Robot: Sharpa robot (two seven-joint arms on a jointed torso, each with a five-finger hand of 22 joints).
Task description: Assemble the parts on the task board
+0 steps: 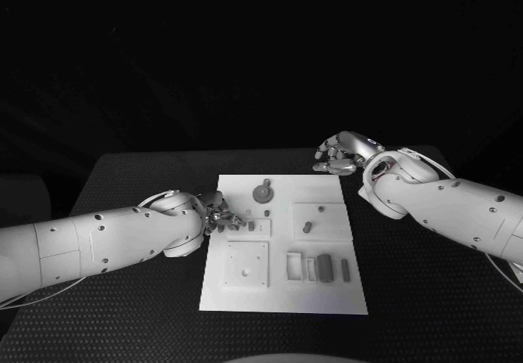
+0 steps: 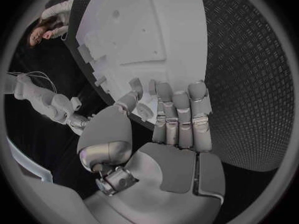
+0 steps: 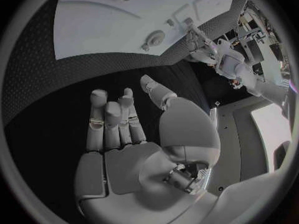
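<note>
Two hands | left hand (image 1: 218,212) at task board (image 1: 283,299) edge, grip unclear | right hand (image 1: 345,154) empty, fingers apart

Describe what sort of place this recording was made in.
Probably a robotics lab or test bench, not a home or a factory line. A white task board with small parts lies on a black textured table. The left robot hand is at the board's edge; the right robot hand, open, is beyond its far corner.
</note>
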